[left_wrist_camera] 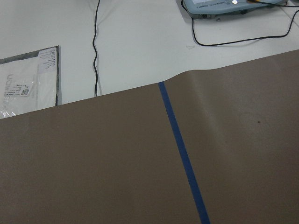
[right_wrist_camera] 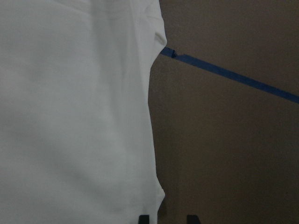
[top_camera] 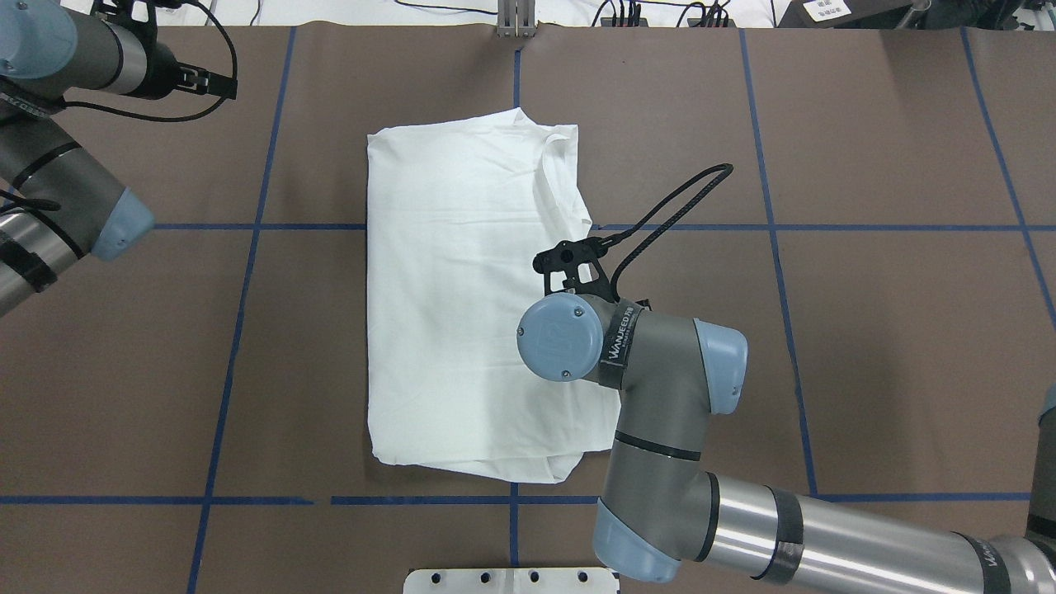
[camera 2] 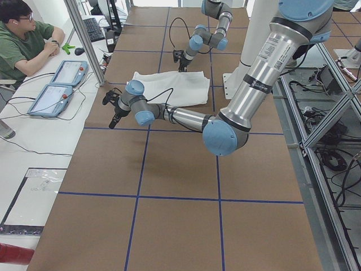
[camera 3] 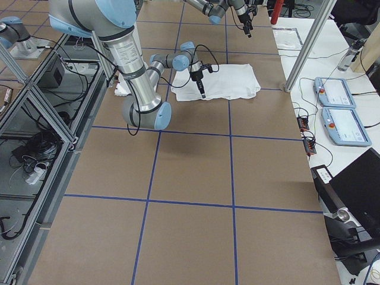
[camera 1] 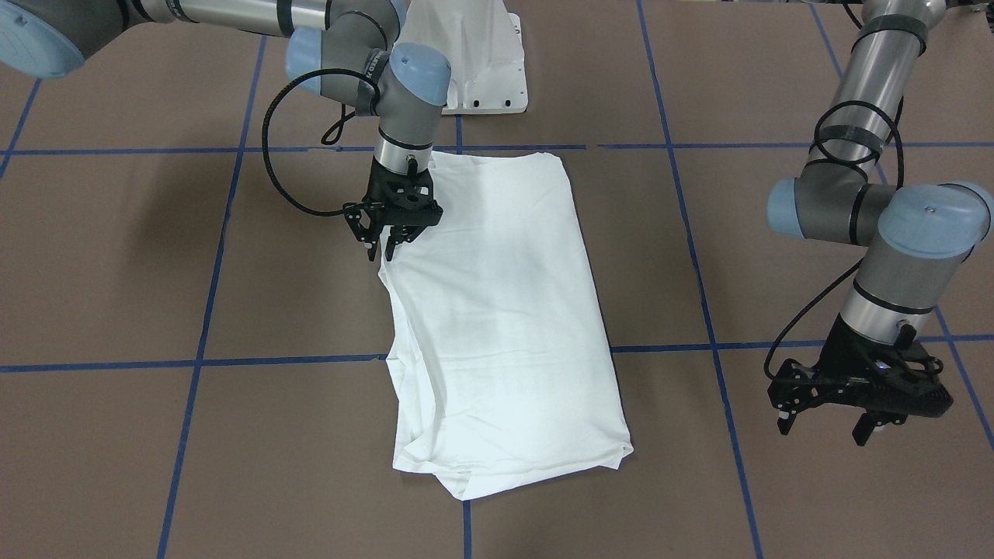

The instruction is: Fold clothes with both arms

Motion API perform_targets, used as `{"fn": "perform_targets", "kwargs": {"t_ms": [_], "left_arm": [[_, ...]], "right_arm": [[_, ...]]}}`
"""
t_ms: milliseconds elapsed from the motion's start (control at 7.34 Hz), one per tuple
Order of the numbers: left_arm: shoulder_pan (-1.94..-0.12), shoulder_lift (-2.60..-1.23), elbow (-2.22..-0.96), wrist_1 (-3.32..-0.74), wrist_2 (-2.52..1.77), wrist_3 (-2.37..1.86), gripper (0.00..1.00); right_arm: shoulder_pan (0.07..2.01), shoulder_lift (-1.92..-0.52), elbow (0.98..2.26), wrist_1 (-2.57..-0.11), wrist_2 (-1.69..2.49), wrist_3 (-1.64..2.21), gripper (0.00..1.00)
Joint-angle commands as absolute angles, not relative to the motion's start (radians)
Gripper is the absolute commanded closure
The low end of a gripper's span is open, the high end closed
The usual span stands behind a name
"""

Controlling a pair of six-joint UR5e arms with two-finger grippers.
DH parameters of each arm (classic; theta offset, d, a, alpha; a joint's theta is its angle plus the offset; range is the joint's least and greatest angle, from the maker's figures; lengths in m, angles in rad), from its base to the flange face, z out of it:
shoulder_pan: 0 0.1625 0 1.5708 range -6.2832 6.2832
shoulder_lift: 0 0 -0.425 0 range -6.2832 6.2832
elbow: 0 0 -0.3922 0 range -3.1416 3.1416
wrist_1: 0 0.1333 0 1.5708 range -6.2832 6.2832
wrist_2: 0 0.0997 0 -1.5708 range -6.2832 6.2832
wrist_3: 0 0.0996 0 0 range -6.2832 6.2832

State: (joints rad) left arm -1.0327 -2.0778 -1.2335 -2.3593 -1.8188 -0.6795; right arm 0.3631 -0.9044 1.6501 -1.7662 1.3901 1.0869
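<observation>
The right pincer (camera 1: 381,253) hangs with its fingers slightly parted and nothing gripped, tips pointing down at the long side edge of the single white T-shirt (camera 1: 497,310). The shirt lies folded into a long rectangle on the brown table (camera 1: 116,256) and spreads away from this pincer toward the left one. The left pincer (camera 1: 825,428) is spread wide and empty over bare table, well apart from the shirt. Blue tape lines (camera 1: 295,361) cross the table beneath both pincers, and a white pedestal (camera 1: 485,70) stands behind the right one. In the overhead view the right arm's blue wrist cap (top_camera: 561,337) covers the pincer's tips and part of the shirt's edge. The right wrist view shows what that hides: one fingertip (right_wrist_camera: 144,218) over cloth and the other over table, with the hem between them. The side view from the left shows a seated person (camera 2: 22,42) and two handheld control panels (camera 2: 67,72) on a white desk beyond the left pincer. In all there are two arms, two pincers and one shirt.
</observation>
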Motion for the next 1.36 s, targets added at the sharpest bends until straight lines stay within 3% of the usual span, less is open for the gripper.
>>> {"fn": "perform_targets", "kwargs": {"t_ms": [0, 272, 545, 817, 953, 1226], "left_arm": [[-1.032, -2.075, -1.252, -2.358, -1.819, -0.68, 0.0], [-1.032, -2.036, -1.346, -2.347, -1.944, -0.734, 0.0], [-1.022, -1.926, -1.599, -2.272, -2.012, -0.834, 0.0], [-0.897, -1.8, -1.933, -2.099, -2.036, -0.965, 0.0], [-0.808, -1.749, -2.03, -2.095, -2.016, -1.121, 0.0], [-0.612, -1.726, -2.086, -2.092, -1.825, -1.393, 0.0]], "right_arm": [[0.365, -0.908, 1.693, -1.758, 1.391, 1.088, 0.0], [0.38, -0.928, 1.825, -1.689, 1.411, 1.104, 0.0], [0.379, -1.062, 1.961, -1.526, 1.457, 1.198, 0.0], [0.35, -1.144, 2.023, -1.425, 1.456, 1.326, 0.0], [0.328, -1.161, 2.051, -1.425, 1.445, 1.397, 0.0], [0.299, -1.222, 2.101, -1.425, 1.421, 1.497, 0.0]]}}
